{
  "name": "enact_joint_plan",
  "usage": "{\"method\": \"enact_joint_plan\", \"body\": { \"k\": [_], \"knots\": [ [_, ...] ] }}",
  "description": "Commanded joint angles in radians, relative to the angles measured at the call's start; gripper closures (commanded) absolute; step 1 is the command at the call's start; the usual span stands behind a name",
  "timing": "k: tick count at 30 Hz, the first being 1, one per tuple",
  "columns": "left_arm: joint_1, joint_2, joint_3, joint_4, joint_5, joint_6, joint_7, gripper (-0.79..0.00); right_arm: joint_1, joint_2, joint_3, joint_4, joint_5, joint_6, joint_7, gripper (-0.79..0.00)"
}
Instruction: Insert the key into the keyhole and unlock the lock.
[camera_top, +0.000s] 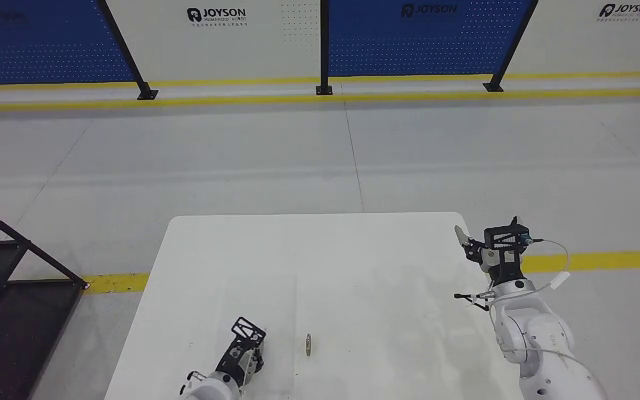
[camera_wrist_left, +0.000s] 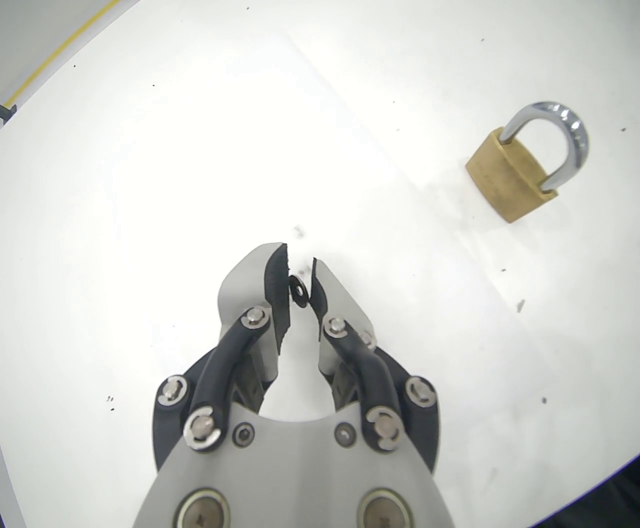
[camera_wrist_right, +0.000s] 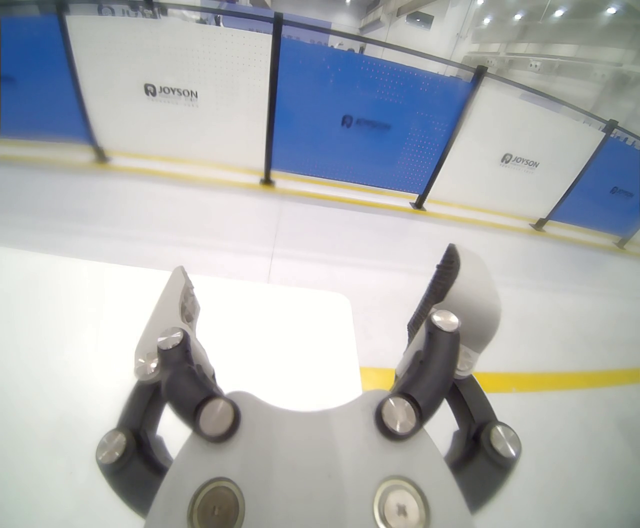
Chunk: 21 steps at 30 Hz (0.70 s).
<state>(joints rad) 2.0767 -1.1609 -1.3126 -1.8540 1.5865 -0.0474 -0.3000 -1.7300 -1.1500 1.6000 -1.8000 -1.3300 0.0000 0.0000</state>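
The table (camera_top: 380, 290) was white, smooth and flat, so you could expect little friction under anything resting on it. Your right claw (camera_wrist_right: 315, 260) hung wide open and empty, well apart from the lock, out over the table's right-hand edge. Your left claw (camera_wrist_left: 300, 255) sat near the lock, on its left, still closing on a small dark piece with a hole through it, which I took to be the head of the key (camera_wrist_left: 299, 291). The lock (camera_wrist_left: 510, 175) stood upright on its base, free of both claws, its brass body squat and its chrome shackle (camera_wrist_left: 575, 135) seated in the body. I judged it dense for its bulk, fully rigid and slick on every side, so a push from the key would likely have slid it across the table instead of seating the blade. The best hold looked to be across the body's two flat faces, with the right claw, keeping off the rounded shackle and leaving the base opposite the shackle free; the keyhole itself was not visible to me. The key I judged light, thin and stiff, and prone to pivot between the pads if you met resistance at an angle. Only its head showed, so I could not tell you which way the blade pointed.
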Motion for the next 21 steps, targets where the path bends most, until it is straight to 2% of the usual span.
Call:
{"method": "enact_joint_plan", "body": {
  "k": [1,3,4,15,21],
  "knots": [
    [0.004,0.001,-0.006,-0.003,-0.005,-0.002,0.001,-0.086,0.0,0.0,0.0,0.0,0.0,0.0,0.0,-0.785],
    [0.006,0.002,-0.011,-0.006,-0.005,-0.003,0.002,-0.049,0.0,0.0,0.0,0.0,0.0,0.0,0.0,-0.785],
    [0.008,0.002,-0.013,-0.009,-0.007,-0.002,0.004,0.0,0.0,0.0,0.0,0.0,0.0,0.0,0.0,-0.785],
    [0.049,0.006,-0.041,-0.051,-0.045,-0.004,0.067,0.0,0.0,0.0,0.0,0.0,0.0,0.0,0.0,-0.785],
    [0.136,0.012,-0.08,-0.14,-0.093,-0.017,0.193,0.0,0.0,0.0,0.0,0.0,0.0,0.0,0.0,-0.785]
  ]
}}
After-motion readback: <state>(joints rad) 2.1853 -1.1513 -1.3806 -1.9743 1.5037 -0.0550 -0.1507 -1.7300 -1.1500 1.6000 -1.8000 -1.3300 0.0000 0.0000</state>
